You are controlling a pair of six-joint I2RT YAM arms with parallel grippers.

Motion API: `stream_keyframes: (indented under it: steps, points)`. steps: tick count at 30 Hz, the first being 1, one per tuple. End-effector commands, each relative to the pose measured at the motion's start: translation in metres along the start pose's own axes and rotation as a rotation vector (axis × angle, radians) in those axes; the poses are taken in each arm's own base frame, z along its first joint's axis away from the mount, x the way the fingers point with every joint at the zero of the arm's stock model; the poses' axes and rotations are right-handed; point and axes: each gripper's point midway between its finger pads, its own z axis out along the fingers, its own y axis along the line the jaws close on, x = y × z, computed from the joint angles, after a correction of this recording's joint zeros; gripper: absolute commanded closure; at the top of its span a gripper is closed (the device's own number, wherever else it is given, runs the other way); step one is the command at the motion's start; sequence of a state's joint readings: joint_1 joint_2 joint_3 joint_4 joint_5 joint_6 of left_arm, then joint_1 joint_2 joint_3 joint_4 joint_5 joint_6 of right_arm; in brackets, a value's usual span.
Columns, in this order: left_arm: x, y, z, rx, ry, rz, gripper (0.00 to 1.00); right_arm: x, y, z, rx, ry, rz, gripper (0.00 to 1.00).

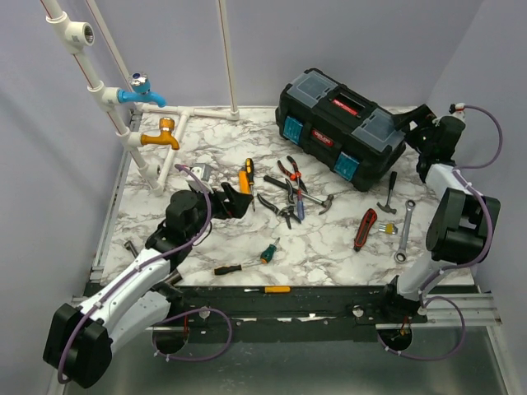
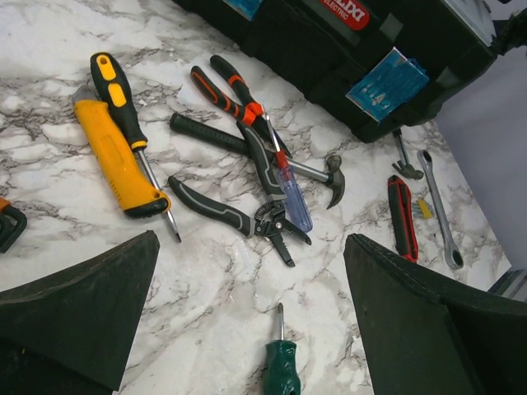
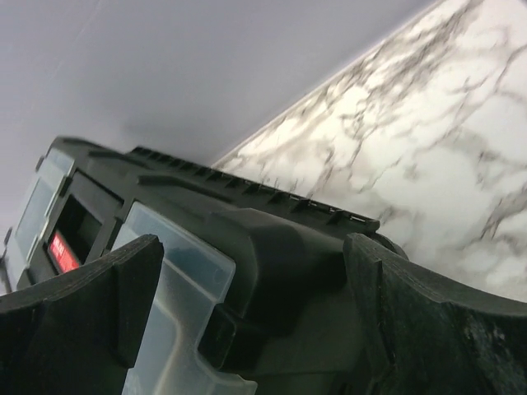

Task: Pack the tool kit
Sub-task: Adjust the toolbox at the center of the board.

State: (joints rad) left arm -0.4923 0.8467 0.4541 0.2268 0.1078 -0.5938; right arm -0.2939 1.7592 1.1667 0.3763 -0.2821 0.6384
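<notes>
l gripper (image 2: 251, 243) wide, hovering nr pliers (image 2: 222, 212) pile; i judged it set for 1st pick. r gripper (image 3: 253, 243) wide at toolbox (image 1: 329, 123) end, prob to open lid, which was down.

Toolbox (image 1: 342, 123) blocks right claw (image 3: 255, 267); tool cluster (image 2: 263, 177) before left claw (image 2: 251, 276).

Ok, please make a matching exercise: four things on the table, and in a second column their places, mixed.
Things:
1 toolbox
2 wrench
3 green screwdriver
4 yellow knife

Places:
A near the front, middle
B back right, lid shut
C furthest left of the four
D right side, nearer than the toolbox

Pairs: 1-B, 2-D, 3-A, 4-C
</notes>
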Motion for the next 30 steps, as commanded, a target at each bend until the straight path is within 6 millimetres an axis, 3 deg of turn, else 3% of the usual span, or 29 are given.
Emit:
stream_keyframes:
  steps: [1,5,8,13,17,23,25,29,30]
  points:
    - [-0.005,-0.012,0.009,0.049,0.005,-0.016,0.02,0.074,0.027,-0.036,-0.050,0.207,0.073,0.02]
    - [-0.003,-0.014,0.012,0.066,0.001,-0.043,0.01,0.044,0.025,-0.048,0.019,0.101,0.006,0.00]
    - [-0.002,-0.016,0.016,0.083,-0.004,-0.057,0.01,0.038,0.021,-0.038,0.048,0.114,-0.046,0.00]
    - [0.008,-0.013,0.036,0.071,0.047,-0.078,0.02,0.056,0.014,-0.018,0.053,0.211,-0.058,0.00]
    - [0.017,-0.019,0.057,0.106,0.094,-0.134,0.01,0.092,0.028,-0.019,-0.004,0.319,-0.041,0.01]
    - [0.022,-0.022,0.089,0.109,0.134,-0.277,0.02,0.139,0.052,-0.064,-0.053,0.375,-0.022,0.00]
    - [0.024,-0.026,0.101,0.124,0.150,-0.339,0.01,0.150,0.052,-0.083,-0.047,0.382,-0.024,0.00]
    - [0.032,-0.037,0.122,0.201,0.184,-0.490,0.01,0.154,0.046,-0.107,-0.031,0.363,-0.037,0.00]
    - [0.039,-0.041,0.136,0.250,0.184,-0.603,0.01,0.148,0.038,-0.112,0.017,0.339,-0.075,0.00]
